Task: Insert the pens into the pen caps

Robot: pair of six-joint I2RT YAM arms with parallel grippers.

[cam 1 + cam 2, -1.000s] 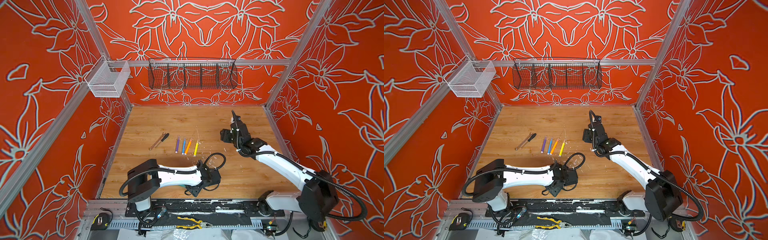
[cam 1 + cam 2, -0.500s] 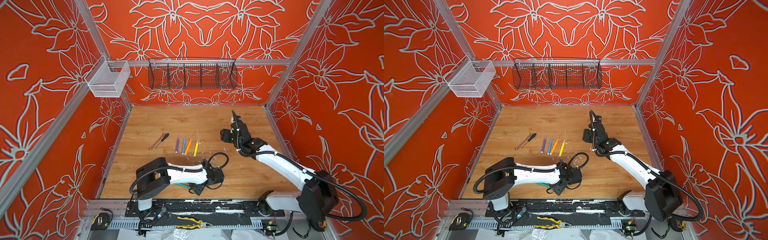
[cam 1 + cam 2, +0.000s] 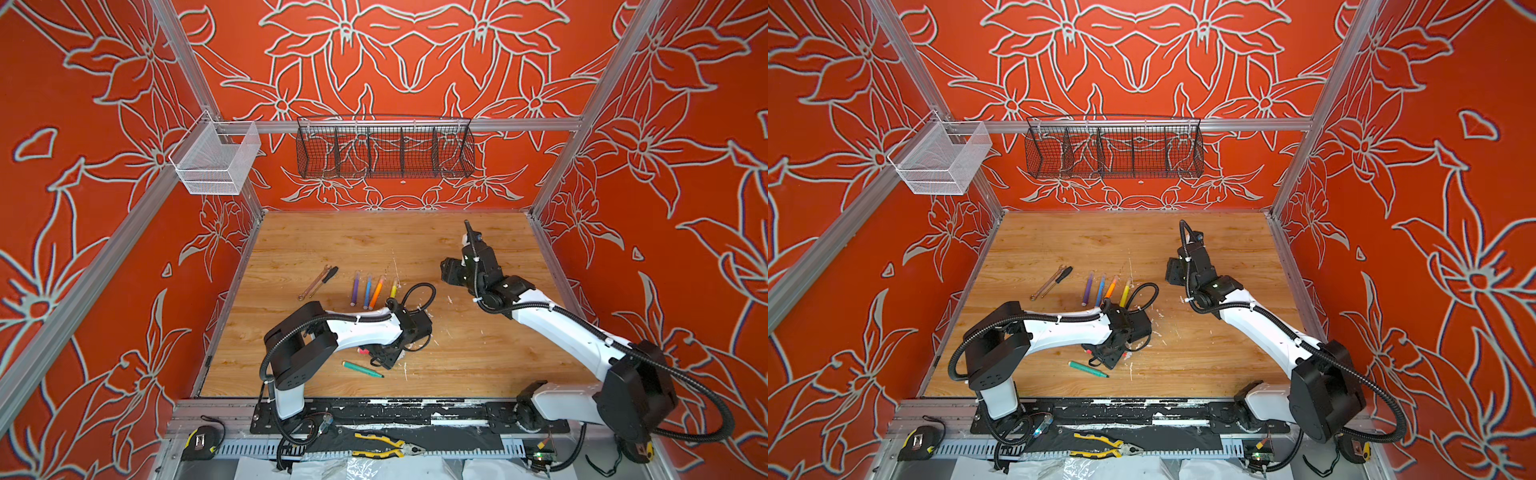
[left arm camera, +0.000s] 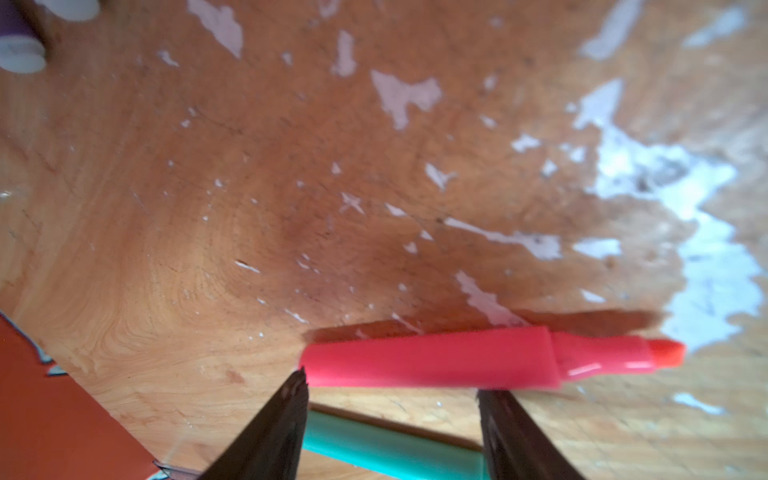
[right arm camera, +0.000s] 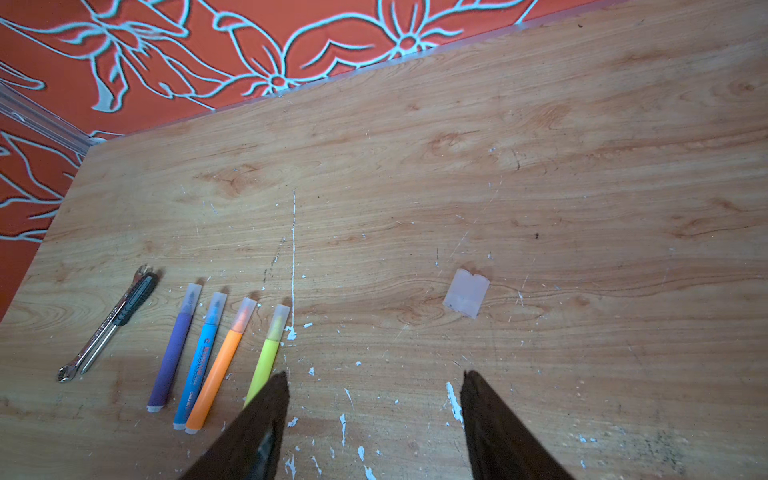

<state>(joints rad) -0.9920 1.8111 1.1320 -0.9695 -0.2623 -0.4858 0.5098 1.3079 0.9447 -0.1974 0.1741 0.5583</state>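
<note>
Step in hand, as I judge it: pick-up of the pink-red pen (image 4: 432, 365) by the left gripper (image 4: 390, 382). Its jaws stand moderately apart with nothing between them. The fingertips sit at the pen's near edge, one tip by its blunt end. The pen lies flat and uncapped on the wooden table (image 4: 187, 249), its long axis running from one finger towards the other, so closing here would probably pinch it end-on or skid off. Better: turn the wrist a quarter, straddle the barrel mid-length, lower the tips to the board, then close gently. Keep clear of the green pen (image 4: 390, 451), also uncapped, lying just beside and passing behind the fingers in the wrist view. The right gripper (image 5: 374, 374) is wide and empty above the board; two pen caps (image 5: 465, 294) lie touching side by side ahead of it. The purple pen (image 5: 172, 353), blue pen (image 5: 201, 353), orange pen (image 5: 220, 361) and yellow pen (image 5: 268, 353) lie in a row, each capped. Materials: barrels are smooth glossy plastic, round and slightly tapered, likely to roll. Caps are short frosted translucent tubes, light, likely to slide. The board is wood-grain with flat white flecks (image 4: 706, 270).
</note>
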